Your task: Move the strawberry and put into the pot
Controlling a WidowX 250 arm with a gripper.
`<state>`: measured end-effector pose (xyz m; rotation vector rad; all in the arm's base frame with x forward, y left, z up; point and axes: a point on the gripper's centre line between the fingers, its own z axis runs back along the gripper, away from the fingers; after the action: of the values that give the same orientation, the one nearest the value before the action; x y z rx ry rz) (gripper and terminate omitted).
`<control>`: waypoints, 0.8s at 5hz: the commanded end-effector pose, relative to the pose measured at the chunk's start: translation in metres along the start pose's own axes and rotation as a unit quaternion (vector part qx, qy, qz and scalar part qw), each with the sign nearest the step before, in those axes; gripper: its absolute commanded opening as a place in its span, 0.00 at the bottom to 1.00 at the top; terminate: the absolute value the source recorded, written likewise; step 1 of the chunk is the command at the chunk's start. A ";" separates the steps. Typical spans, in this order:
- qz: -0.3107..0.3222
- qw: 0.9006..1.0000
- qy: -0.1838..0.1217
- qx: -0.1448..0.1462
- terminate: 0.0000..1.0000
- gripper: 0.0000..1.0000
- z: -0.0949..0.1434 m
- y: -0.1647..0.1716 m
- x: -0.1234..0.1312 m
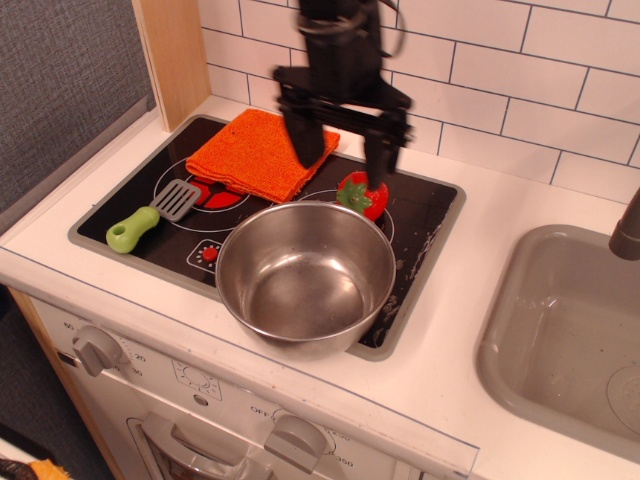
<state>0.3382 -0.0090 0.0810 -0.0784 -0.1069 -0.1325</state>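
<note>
gripper (345, 160) hangs above the back of the stovetop (430, 215) with its two black fingers (307, 142) spread wide apart, released and grasping nothing; one finger is over the edge of the orange cloth (258, 153), the other just above the strawberry (364, 192), though whether it touches the fruit cannot be told. one strawberry lies on the black cooktop, right behind the far rim of the pot (306, 275), close against it and outside it. one pot stands at the front of the stovetop, its inside bare steel. one orange cloth lies folded at the back left. one spatula (151, 215) with a green handle rests at the left. one grey sink (560, 330) sits to the right, and two knobs (96, 350) show on the front panel
</note>
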 end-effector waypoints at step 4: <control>-0.002 0.999 0.032 0.015 0.00 0.00 -0.046 -0.003 0.031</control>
<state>0.3668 -0.0192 0.0176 -0.0506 0.0191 -0.1242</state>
